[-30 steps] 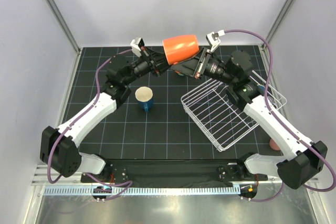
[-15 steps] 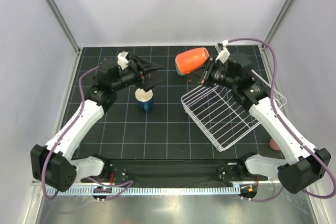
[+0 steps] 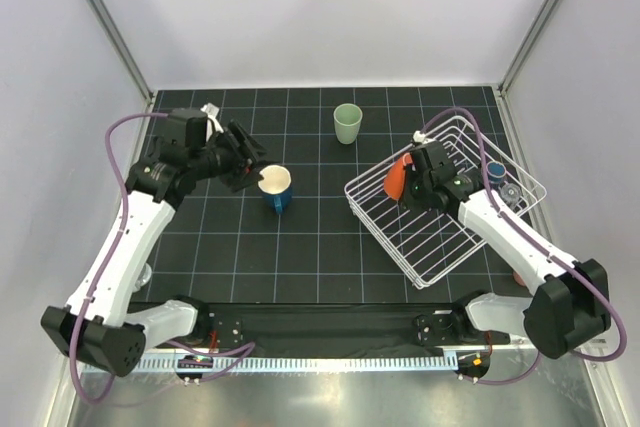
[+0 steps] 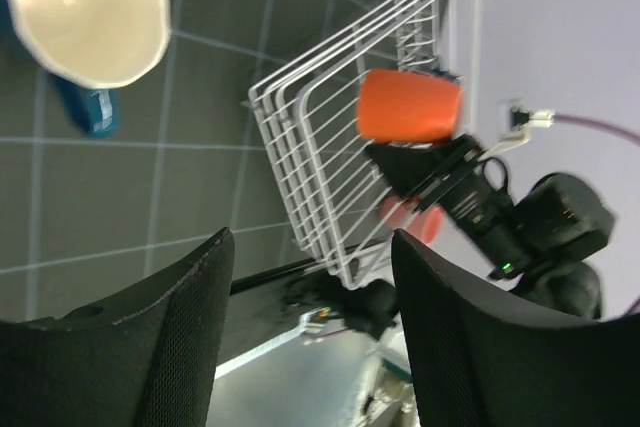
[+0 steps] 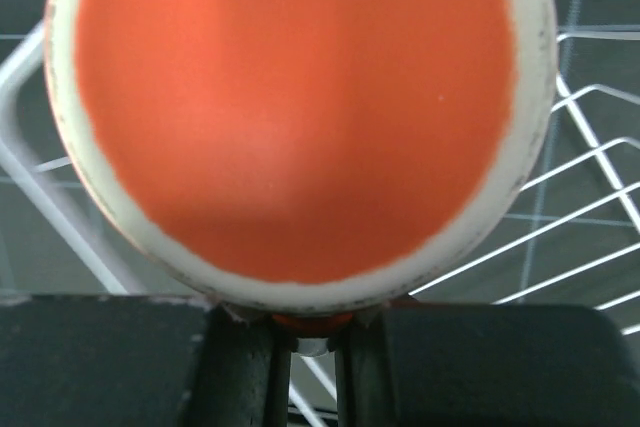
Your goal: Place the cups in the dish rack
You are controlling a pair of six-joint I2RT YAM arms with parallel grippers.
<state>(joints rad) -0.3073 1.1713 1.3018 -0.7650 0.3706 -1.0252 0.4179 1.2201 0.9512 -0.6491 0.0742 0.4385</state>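
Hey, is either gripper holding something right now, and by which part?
The right gripper holds the orange mug, pinching a thin orange part at its side, probably the handle. The left gripper is open and empty.

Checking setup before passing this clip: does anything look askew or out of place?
The dish rack sits turned diagonally against the mat's grid, its right corner apparently overhanging the mat's edge. A pink thing lies on the mat beside the right arm, mostly hidden.
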